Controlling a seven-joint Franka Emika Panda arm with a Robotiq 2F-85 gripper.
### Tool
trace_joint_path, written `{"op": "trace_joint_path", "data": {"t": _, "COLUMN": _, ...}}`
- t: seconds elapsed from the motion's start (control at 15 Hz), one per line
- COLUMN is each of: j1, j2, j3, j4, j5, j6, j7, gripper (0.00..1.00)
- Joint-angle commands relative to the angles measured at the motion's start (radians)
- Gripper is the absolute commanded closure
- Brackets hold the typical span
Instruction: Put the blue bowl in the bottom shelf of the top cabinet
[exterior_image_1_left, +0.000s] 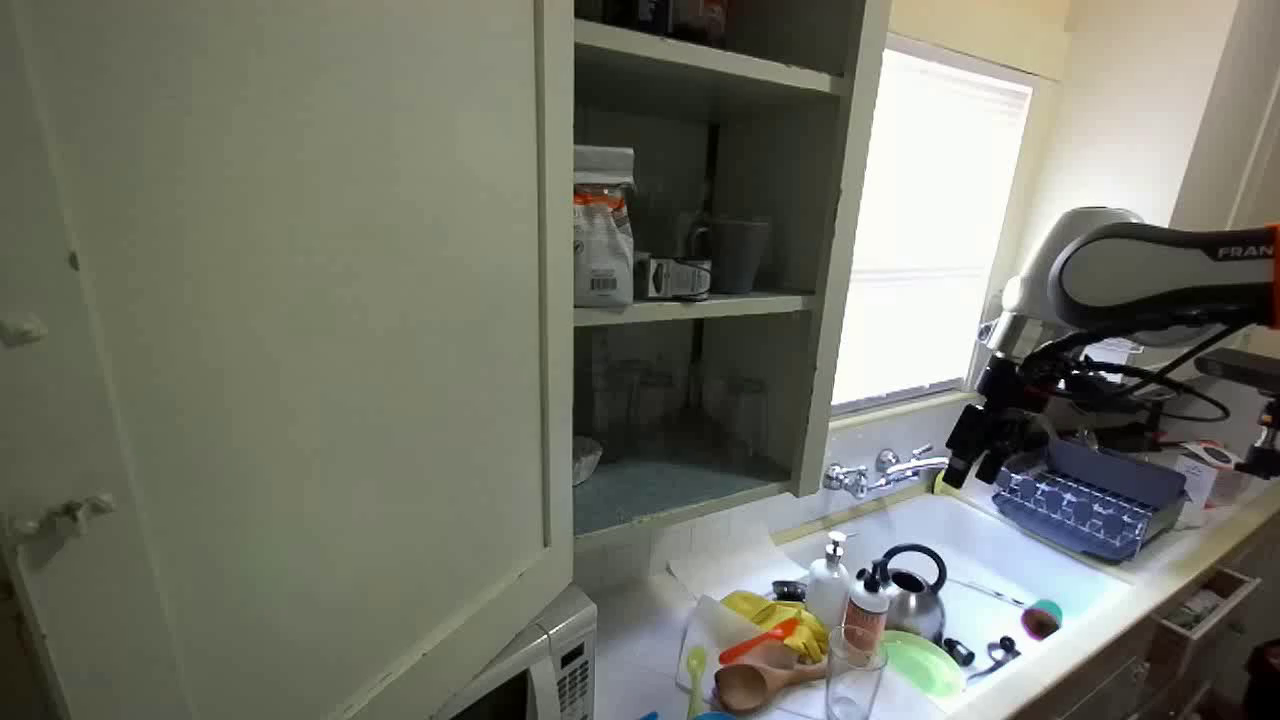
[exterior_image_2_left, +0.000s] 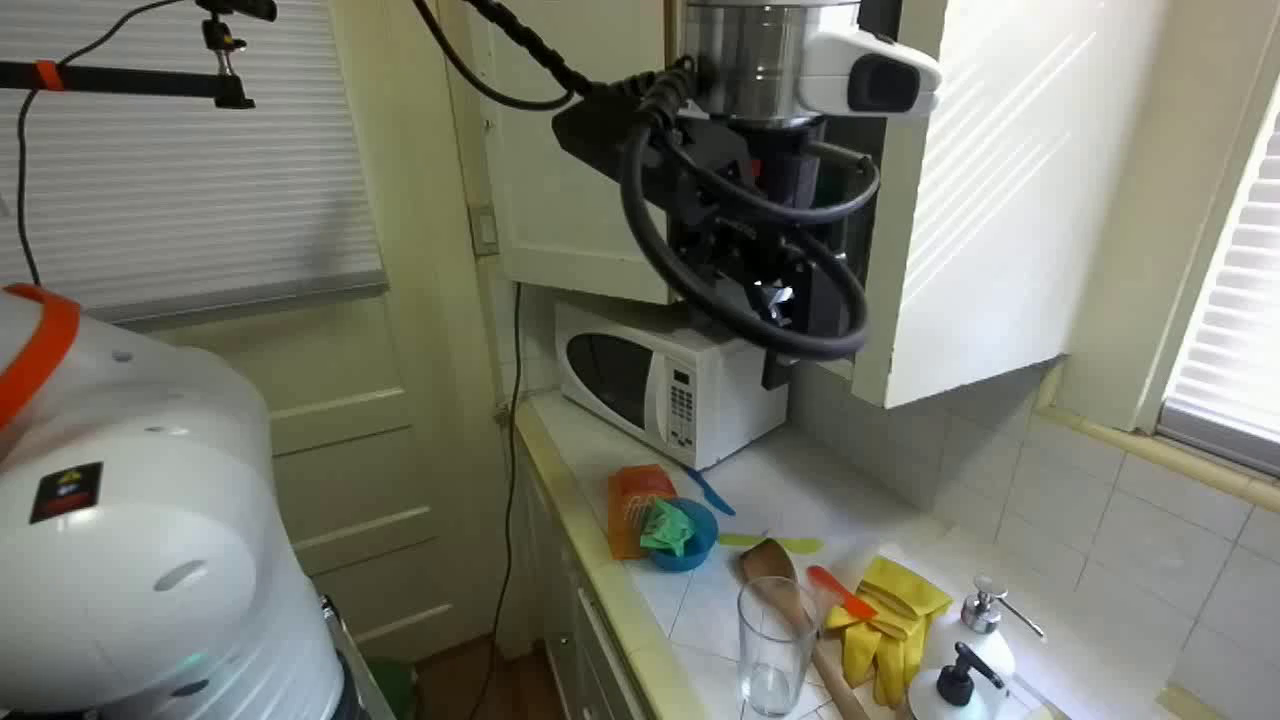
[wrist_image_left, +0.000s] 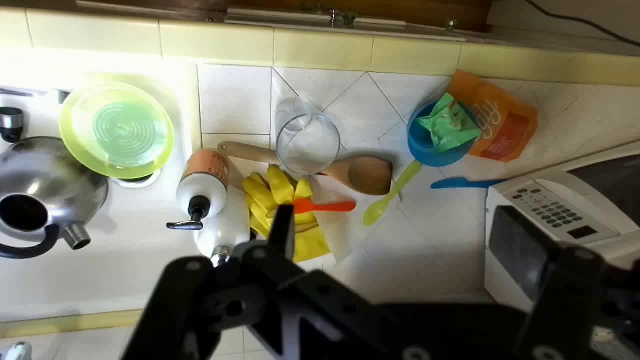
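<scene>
The blue bowl (exterior_image_2_left: 684, 563) stands upright on the tiled counter with a crumpled green packet in it. It also shows in the wrist view (wrist_image_left: 436, 158), partly on an orange bag; in an exterior view only a sliver of its rim shows at the bottom edge. The top cabinet (exterior_image_1_left: 560, 250) stands open, its big white door swung out. Its bottom shelf (exterior_image_1_left: 680, 485) holds several dim glasses at the back and a pale bowl-like thing at the left. My gripper (wrist_image_left: 397, 230) is open and empty, high above the counter, away from the bowl; it also shows in an exterior view (exterior_image_1_left: 972, 474).
A white microwave (exterior_image_2_left: 690, 390) stands beside the bowl. A tall glass (exterior_image_2_left: 775, 650), wooden spoon (wrist_image_left: 367, 175), yellow gloves (wrist_image_left: 280, 192), plastic utensils and soap bottles lie or stand on the counter. The sink (exterior_image_1_left: 960, 520) holds a kettle (exterior_image_1_left: 915, 605). A dish rack (exterior_image_1_left: 1090, 500) stands beyond.
</scene>
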Motion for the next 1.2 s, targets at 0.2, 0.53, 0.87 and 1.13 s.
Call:
{"op": "trace_joint_path", "data": {"t": 0.2, "j1": -0.019, "j2": 0.006, "j3": 0.015, "j4": 0.002, "j5": 0.013, "j6": -0.002, "j7": -0.011, "gripper": 0.00}}
{"op": "trace_joint_path", "data": {"t": 0.53, "j1": 0.024, "j2": 0.037, "j3": 0.044, "j4": -0.006, "j5": 0.043, "j6": 0.014, "j7": -0.005, "gripper": 0.00}}
{"op": "trace_joint_path", "data": {"t": 0.87, "j1": 0.109, "j2": 0.179, "j3": 0.230, "j4": -0.031, "j5": 0.095, "j6": 0.079, "j7": 0.139, "gripper": 0.00}}
{"op": "trace_joint_path", "data": {"t": 1.13, "j1": 0.157, "j2": 0.340, "j3": 0.414, "j4": -0.034, "j5": 0.073, "j6": 0.168, "j7": 0.354, "gripper": 0.00}}
